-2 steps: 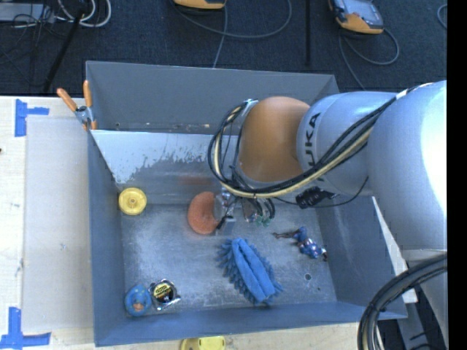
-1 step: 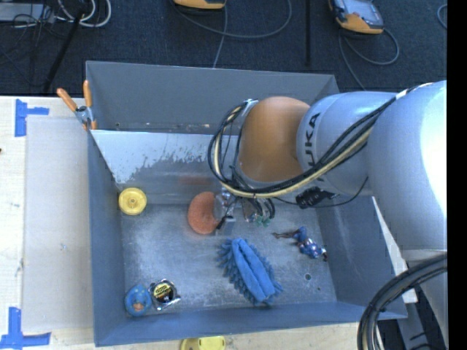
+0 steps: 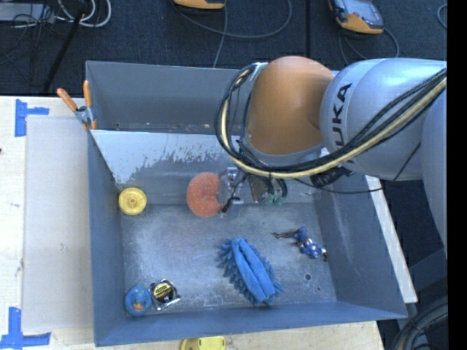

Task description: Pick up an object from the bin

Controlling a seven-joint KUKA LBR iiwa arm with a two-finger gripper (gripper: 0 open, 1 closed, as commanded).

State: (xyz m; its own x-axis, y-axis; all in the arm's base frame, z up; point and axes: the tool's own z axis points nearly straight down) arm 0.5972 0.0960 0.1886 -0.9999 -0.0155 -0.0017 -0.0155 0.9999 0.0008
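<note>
My gripper hangs low near the back middle of the bin, mostly hidden under the arm's wrist. Right beside it, on its left, lies a round orange-red ball with a rough surface; the gripper's edge seems to touch the ball's right side. A blue bristly brush-like thing lies in front of the gripper on the bin floor. To the right of that sits a small blue toy figure with a dark stalk.
A yellow round cap-like thing sits at the left by the sloped wall. In the front left corner are a blue round thing and a small yellow-black tape measure. The arm covers the bin's back right.
</note>
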